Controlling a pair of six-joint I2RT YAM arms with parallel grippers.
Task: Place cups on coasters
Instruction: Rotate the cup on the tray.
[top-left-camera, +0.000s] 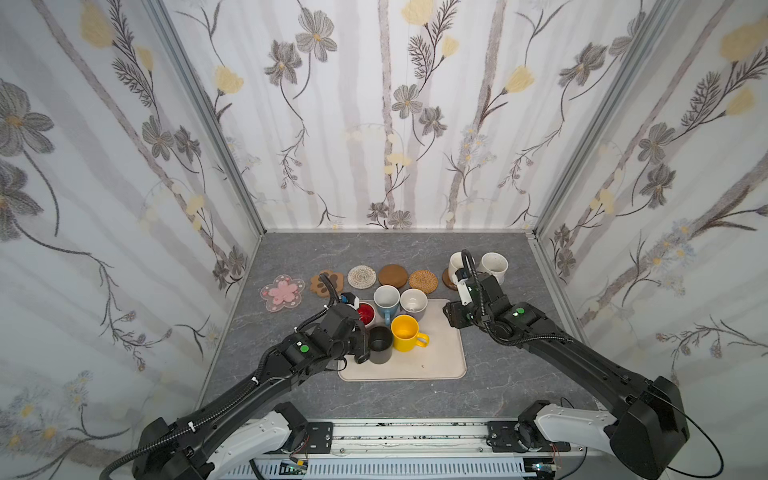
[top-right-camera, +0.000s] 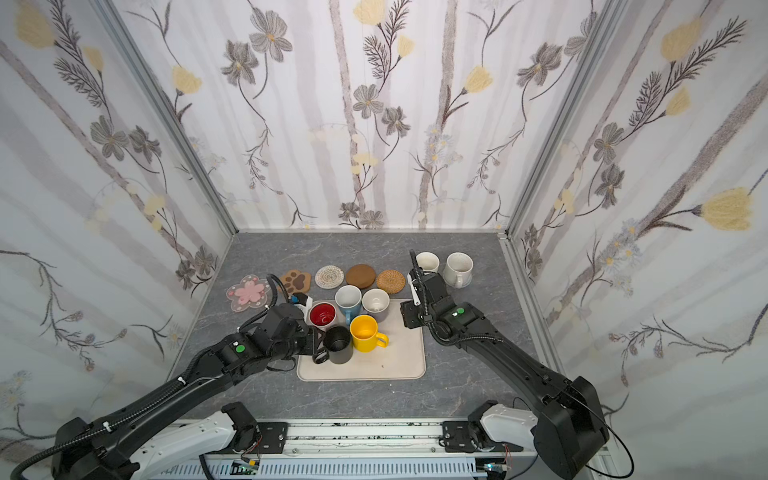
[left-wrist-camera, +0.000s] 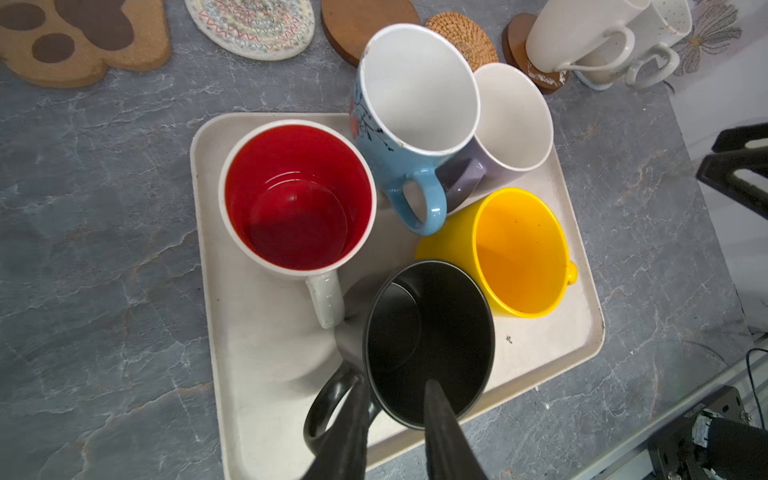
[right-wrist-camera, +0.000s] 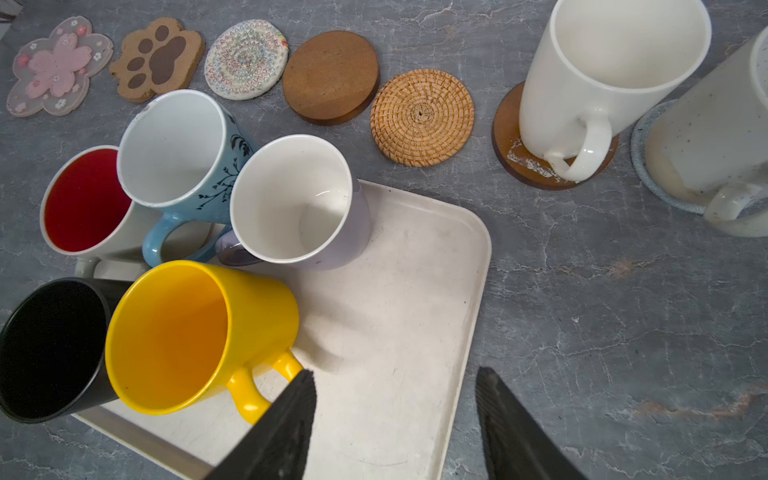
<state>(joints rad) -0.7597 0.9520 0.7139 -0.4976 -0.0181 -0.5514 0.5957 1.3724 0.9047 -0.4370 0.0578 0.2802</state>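
Hovering above the handle side of the black mug (left-wrist-camera: 432, 324), the left gripper (left-wrist-camera: 397, 380) had neither finger inside the cup yet. The gap was narrow. That mug was on the left side of the beige tray (left-wrist-camera: 266, 374), just beside the yellow mug (left-wrist-camera: 519, 253).

Also on the tray stood the white mug with red inside (left-wrist-camera: 299, 195), the light blue mug (left-wrist-camera: 415, 91) and the lavender mug (left-wrist-camera: 515, 120), all crowded together.

The right gripper (right-wrist-camera: 397, 371) hung over the tray's right edge with its fingers spread wide and nothing between them.

Beyond it, one cream-white mug (right-wrist-camera: 611, 70) sat on the glossy brown disc (right-wrist-camera: 509, 137), and the speckled cream-white mug (right-wrist-camera: 715, 124) sat on the grey knitted coaster (right-wrist-camera: 640, 141).

Five coasters lay bare in a row — pink blossom (right-wrist-camera: 58, 66), brown paw (right-wrist-camera: 160, 58), whitish woven (right-wrist-camera: 245, 58), wooden disc (right-wrist-camera: 330, 77) and woven rattan (right-wrist-camera: 422, 116).
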